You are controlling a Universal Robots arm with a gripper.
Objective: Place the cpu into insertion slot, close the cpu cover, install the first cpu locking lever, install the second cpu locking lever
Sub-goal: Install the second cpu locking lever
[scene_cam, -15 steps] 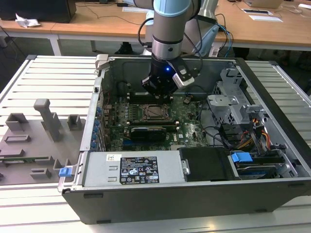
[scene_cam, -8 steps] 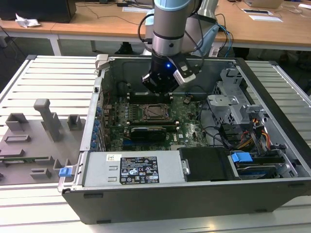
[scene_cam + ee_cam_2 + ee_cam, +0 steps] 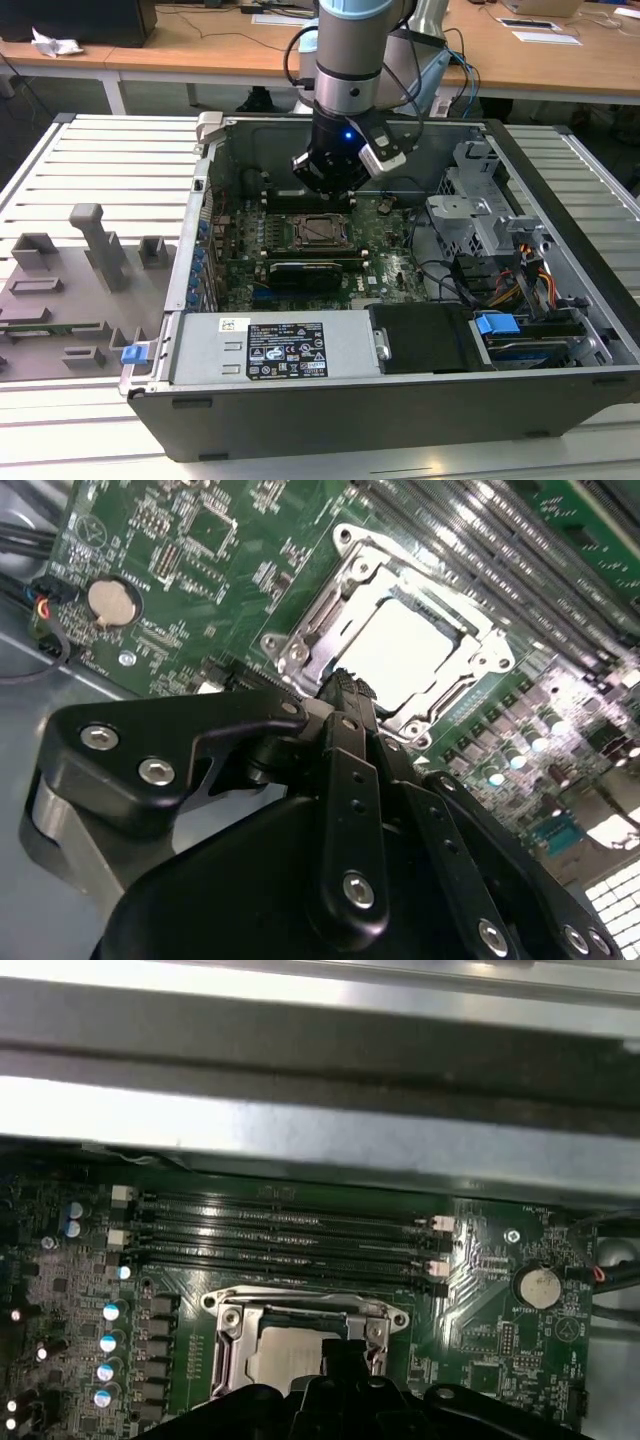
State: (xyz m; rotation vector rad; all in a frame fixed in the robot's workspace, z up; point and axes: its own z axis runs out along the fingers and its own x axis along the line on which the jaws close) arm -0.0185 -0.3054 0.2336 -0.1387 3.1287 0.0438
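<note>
Slatted metal workbench carries open computer case; white-and-black label on power supply, print illegible. Gripper poised just above insertion slot, fingers pressed together, gripping nothing. Cpu seated in slot, cpu cover down around it.

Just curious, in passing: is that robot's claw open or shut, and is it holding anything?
Gripper: shut, fingertips together, holding nothing, just above the cpu cover.

From my seat, the tool hid the cpu's 7 o'clock corner in the second wrist view; I couldn't tell whether either locking lever was latched.
</note>
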